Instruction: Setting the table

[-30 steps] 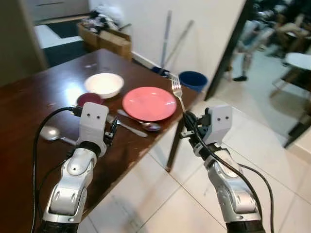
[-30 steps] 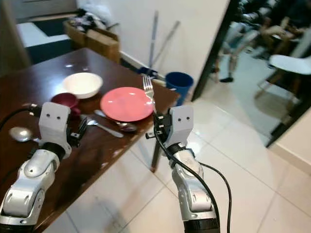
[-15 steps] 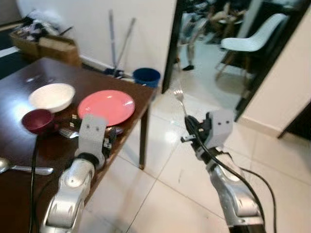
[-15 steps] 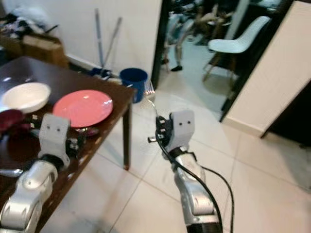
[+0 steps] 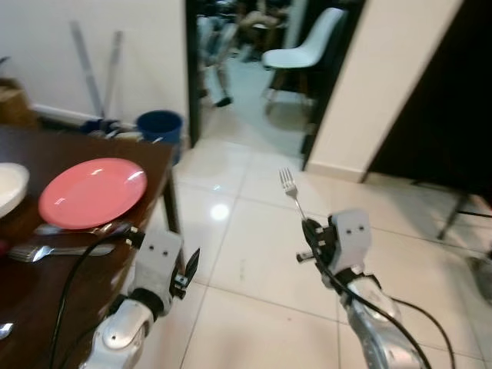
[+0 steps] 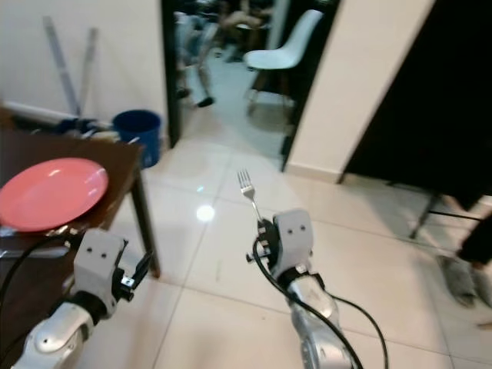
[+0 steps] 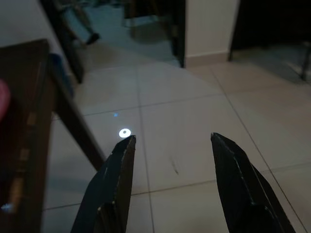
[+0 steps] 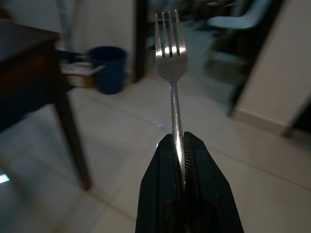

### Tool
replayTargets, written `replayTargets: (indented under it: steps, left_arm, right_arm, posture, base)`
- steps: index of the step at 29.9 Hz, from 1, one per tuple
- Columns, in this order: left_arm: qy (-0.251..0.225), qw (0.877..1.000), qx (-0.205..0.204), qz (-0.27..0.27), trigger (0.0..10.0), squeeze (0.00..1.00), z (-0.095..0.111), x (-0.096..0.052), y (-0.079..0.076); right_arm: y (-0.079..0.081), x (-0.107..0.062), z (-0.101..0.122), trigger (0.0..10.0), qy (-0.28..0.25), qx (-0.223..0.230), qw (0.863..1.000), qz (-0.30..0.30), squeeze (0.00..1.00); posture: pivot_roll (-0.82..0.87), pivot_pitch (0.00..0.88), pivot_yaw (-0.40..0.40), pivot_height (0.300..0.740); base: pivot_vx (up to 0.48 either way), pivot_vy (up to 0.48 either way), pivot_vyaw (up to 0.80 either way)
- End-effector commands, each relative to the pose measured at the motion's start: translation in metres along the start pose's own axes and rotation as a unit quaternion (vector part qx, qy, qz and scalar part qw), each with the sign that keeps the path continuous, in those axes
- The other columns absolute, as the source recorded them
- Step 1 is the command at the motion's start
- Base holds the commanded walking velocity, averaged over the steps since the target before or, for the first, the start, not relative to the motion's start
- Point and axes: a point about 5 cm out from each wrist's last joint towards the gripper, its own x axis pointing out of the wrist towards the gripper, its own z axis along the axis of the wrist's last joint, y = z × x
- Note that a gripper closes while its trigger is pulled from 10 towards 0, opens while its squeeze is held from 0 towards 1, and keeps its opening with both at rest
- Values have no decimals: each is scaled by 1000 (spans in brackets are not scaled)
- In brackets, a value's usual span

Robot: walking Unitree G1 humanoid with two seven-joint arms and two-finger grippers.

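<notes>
While my right gripper [image 8: 181, 145] clamps the fork [image 5: 290, 192] level over the tiled floor, clear of the table [image 5: 69, 265], placement is pending. The pink plate [image 5: 92, 192] is set, cutlery beside it. My left gripper [image 7: 170, 165] is spread wide, empty.

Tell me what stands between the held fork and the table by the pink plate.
Nothing visible: the right hand holds the silver metal fork over bare tiled floor, and open floor separates it from the dark wooden table with the round pink plate.
</notes>
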Motion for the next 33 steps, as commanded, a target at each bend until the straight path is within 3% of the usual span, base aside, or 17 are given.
replayTargets:
  steps: [1, 2, 7, 8, 15, 26, 33]
  left_arm:
    - [30, 999, 13, 8, 10000, 0, -15, -6, 5]
    - [49, 998, 29, 30, 10000, 0, -27, -9, 10]
    - [72, 993, 66, 71, 10000, 0, -40, -11, 18]
    - [97, 984, 95, 111, 10000, 0, -53, -11, 25]
    - [139, 977, 74, 141, 10000, 0, -75, -11, 29]
    - [122, 982, 50, 132, 10000, 0, -79, -13, 27]
    - [119, 986, 33, 108, 10000, 0, -83, -7, 19]
  right_arm:
    - [3, -5, -12, 10000, 18, 3, 1000, 3, 0]
    - [3, -10, -20, 10000, 30, 1, 1000, 3, 0]
    - [5, -12, -24, 10000, 35, 0, 999, 6, 0]
    - [8, -9, -23, 10000, 32, 4, 999, 8, 0]
    - [18, -5, -33, 10000, 40, 6, 999, 22, 0]
    - [26, 4, -33, 10000, 36, 11, 999, 32, 0]
    - [21, 2, -41, 10000, 48, 28, 998, 12, 0]
  posture:
    - [-3, 0, 19, 740]
    - [1, 0, 20, 740]
    - [2, 0, 22, 740]
    - [4, 0, 22, 740]
    - [27, 0, 15, 740]
    - [33, 0, 10, 740]
    - [4, 0, 18, 740]
  base:
    - [0, 0, -800]
    - [0, 0, -800]
    - [0, 0, -800]
    - [0, 0, -800]
    - [0, 0, -800]
    - [0, 0, -800]
    - [0, 0, -800]
